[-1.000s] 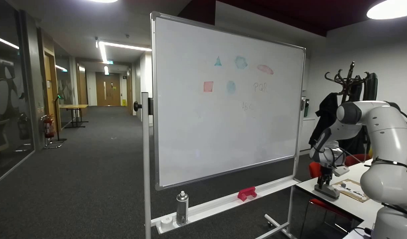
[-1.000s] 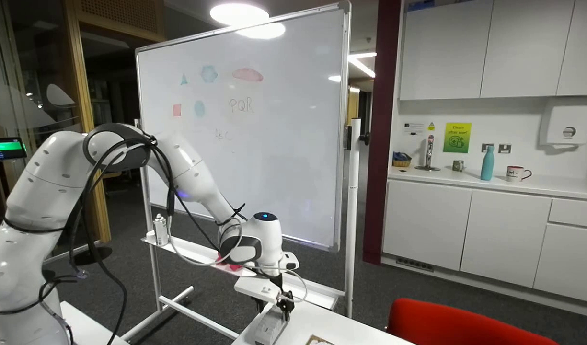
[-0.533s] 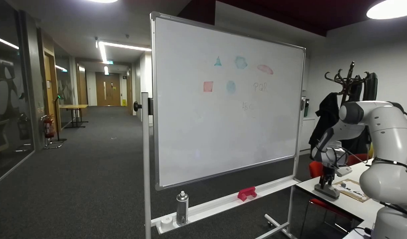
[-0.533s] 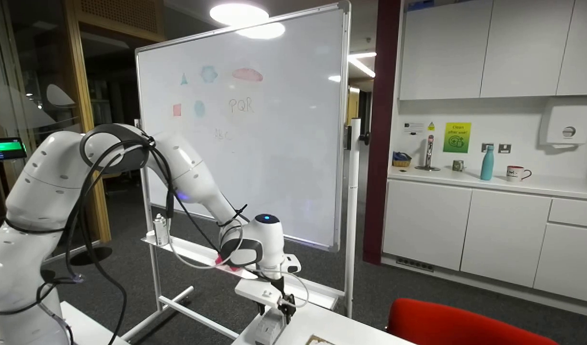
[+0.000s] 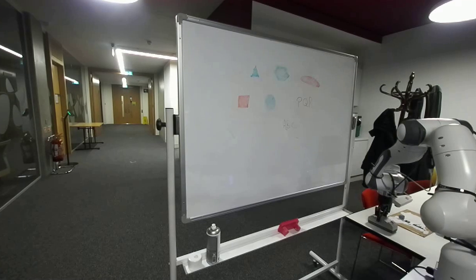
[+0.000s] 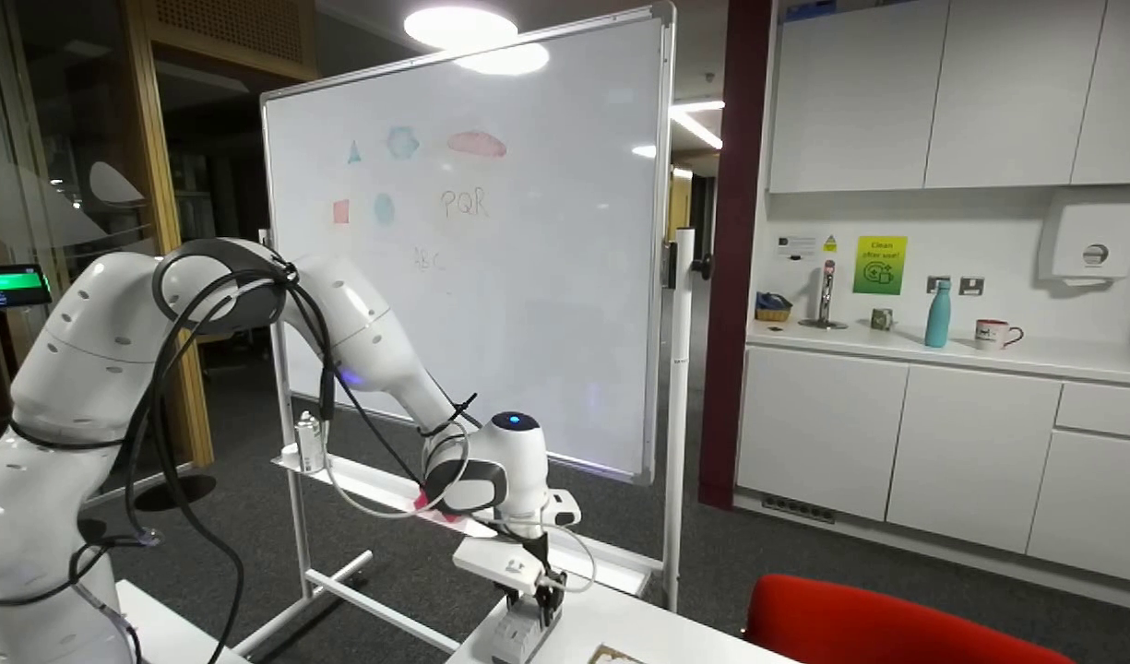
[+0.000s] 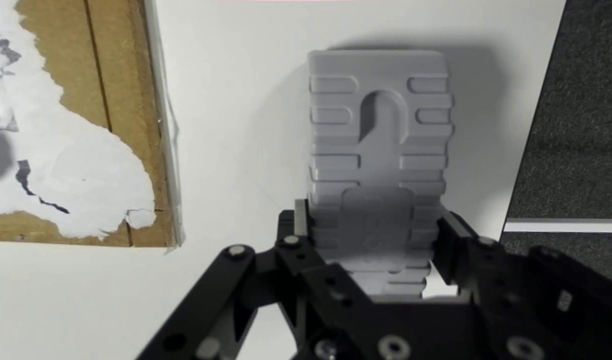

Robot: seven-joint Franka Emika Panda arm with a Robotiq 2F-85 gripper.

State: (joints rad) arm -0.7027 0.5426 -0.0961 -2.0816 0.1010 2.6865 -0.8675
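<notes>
The hand (image 7: 374, 225) is clamped on the ribbed grey block (image 7: 378, 165), gripping both long sides. In the wrist view the block lies on the white surface (image 7: 221, 150), right of the torn cardboard (image 7: 128, 100).

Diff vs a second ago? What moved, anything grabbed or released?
The gripper shifted slightly toward the right of both exterior views, then closed: its jaws stood open astride the grey block and are now shut on its sides. Nothing was released. The block sits where it was on the white table; the whiteboard, spray can and red piece are unchanged.
</notes>
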